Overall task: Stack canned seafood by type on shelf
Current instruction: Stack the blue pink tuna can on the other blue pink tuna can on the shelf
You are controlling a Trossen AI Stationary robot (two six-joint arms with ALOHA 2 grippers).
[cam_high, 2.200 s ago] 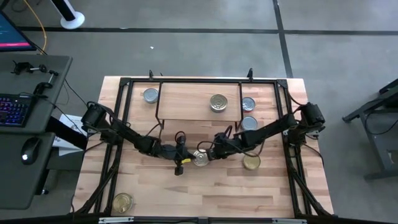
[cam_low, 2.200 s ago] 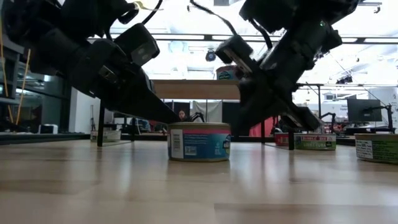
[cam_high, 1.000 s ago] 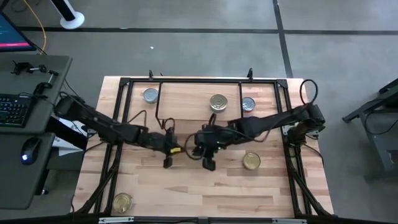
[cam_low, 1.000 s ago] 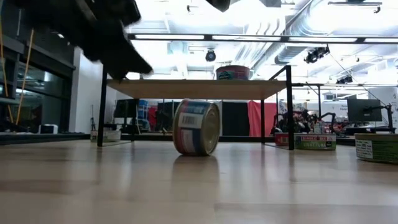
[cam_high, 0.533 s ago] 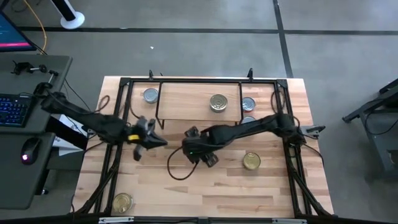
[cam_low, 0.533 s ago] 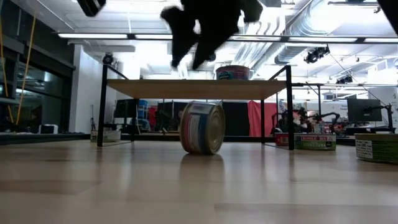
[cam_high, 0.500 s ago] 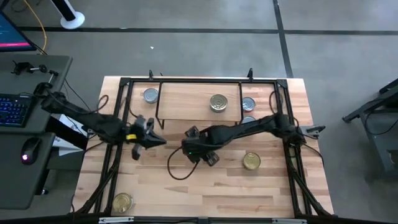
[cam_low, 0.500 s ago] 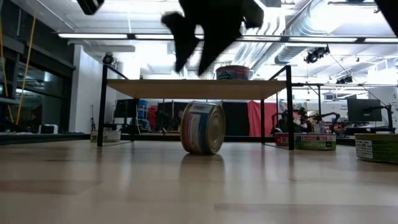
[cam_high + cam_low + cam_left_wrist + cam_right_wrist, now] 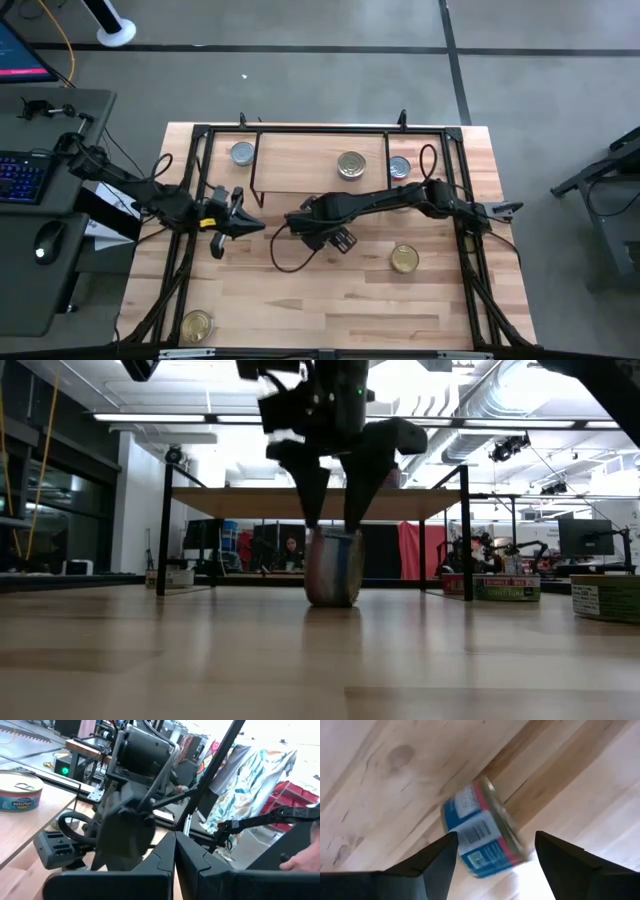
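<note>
Right gripper (image 9: 333, 510) spread wide, straddling tin (image 9: 333, 566) standing on edge mid-table, open wood all around. Left gripper (image 9: 243, 225) clenched, parked near table's left edge. Tin sits on shelf (image 9: 300, 160), far side.

Blue-labelled tin (image 9: 333, 567) on edge, table centre

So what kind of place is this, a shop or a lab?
Most likely a robotics lab: a bare concrete floor, a desk with a backlit keyboard beside the table, and exposed ceiling ducts overhead.
</note>
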